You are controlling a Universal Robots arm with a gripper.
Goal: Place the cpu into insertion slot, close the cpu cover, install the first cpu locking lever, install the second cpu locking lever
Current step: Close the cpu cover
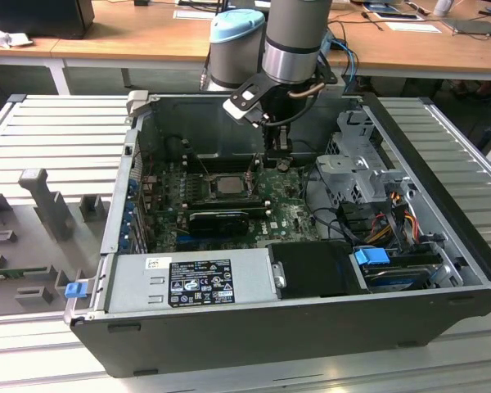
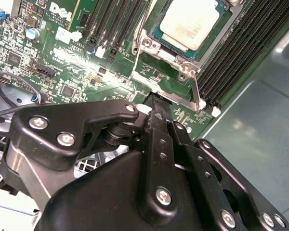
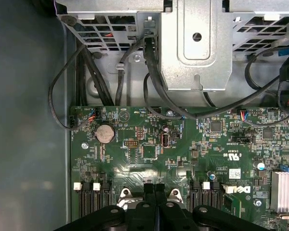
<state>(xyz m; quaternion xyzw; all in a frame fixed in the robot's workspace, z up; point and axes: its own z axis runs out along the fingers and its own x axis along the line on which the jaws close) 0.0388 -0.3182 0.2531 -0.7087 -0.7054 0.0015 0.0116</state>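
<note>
The cpu [image 2: 188, 24], a pale silvery square chip, lies in the insertion slot [image 1: 213, 185] on the green board; the exterior view also has the cpu [image 1: 227, 184] there. The cpu cover [image 2: 147, 44], a silvery frame, lies flat around the chip. A thin metal locking lever [image 2: 197, 91] runs along one side of the socket. My gripper [image 2: 154, 101] hangs just off the socket's edge near that lever, shut, with nothing seen between its black fingers. In the exterior view the gripper [image 1: 280, 164] sits to the right of the socket. The first wrist view has the gripper [image 3: 154, 188] over the board.
Black memory slots [image 2: 245, 43] flank the socket. A long black expansion card [image 1: 221, 217] lies in front of it. A metal drive cage [image 1: 352, 164] with cables stands on the exterior view's right, and the power supply [image 1: 196, 278] fills the case front. The case walls [image 1: 131, 164] enclose the board.
</note>
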